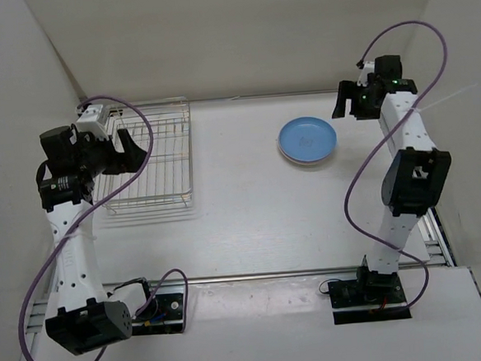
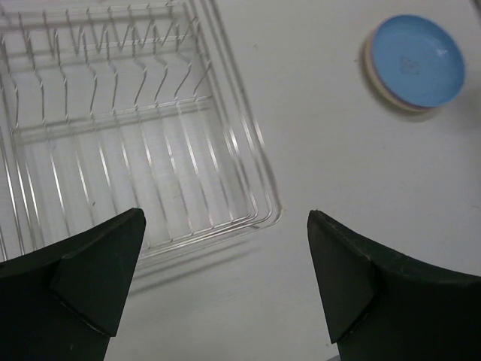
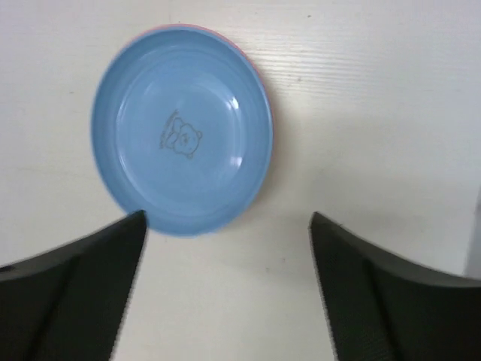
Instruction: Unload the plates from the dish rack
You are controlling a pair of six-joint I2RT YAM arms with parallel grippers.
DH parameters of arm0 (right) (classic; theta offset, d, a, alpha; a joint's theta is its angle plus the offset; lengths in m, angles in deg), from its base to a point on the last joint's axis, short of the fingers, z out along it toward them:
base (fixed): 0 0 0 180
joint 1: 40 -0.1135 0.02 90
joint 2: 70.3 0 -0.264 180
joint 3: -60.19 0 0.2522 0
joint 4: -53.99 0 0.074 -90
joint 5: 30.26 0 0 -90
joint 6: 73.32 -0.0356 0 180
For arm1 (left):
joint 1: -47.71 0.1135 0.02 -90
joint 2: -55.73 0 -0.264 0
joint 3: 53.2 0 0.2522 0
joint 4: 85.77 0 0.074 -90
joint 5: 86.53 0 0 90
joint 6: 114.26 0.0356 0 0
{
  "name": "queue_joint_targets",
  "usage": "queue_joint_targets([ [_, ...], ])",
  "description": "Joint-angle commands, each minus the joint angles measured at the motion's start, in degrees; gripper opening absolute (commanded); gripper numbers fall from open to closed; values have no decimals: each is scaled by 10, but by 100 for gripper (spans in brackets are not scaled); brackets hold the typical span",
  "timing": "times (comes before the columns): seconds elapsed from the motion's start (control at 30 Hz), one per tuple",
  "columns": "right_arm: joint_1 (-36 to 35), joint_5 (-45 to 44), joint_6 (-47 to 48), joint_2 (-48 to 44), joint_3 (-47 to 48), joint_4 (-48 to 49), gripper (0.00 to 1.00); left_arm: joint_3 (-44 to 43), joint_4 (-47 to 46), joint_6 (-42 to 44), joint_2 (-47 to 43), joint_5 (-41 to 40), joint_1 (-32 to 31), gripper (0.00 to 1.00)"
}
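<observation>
The light blue plate (image 1: 307, 138) lies on top of a stack on the table, right of centre. It has a small bear print (image 3: 180, 128). A pink rim (image 3: 267, 94) and a cream rim (image 2: 368, 64) peek out under the blue plate (image 2: 417, 59). The silver wire dish rack (image 1: 152, 158) stands at the left with no plate in it. My left gripper (image 1: 135, 146) hovers open over the rack's near right corner (image 2: 263, 214), its jaws (image 2: 225, 218) wide apart and empty. My right gripper (image 1: 348, 107) hangs open just right of the stack, nothing between its fingers (image 3: 225, 218).
White walls close in the table at the back and on both sides. Purple cables loop from each arm. The bare tabletop (image 1: 242, 197) stretches between the rack and the plate stack.
</observation>
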Motion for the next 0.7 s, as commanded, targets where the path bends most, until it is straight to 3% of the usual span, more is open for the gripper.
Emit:
queue_joint_targets([
  [0.0,21,-18,29,-127,-25,-8,89,53,-36,8,1,-52,20,100],
  [0.03,26,-18,37,-153,-65,-2,100,63,-41,8,10,-71,28,100],
  [0.2,85,-25,31,-334,-180,21,100,65,-31,14,55,-154,53,100],
  [0.33,109,-31,31,-423,-247,21,100,65,-37,14,49,-154,77,100],
  [0.67,109,-26,22,-537,-329,33,100,66,-32,19,31,-171,77,100],
])
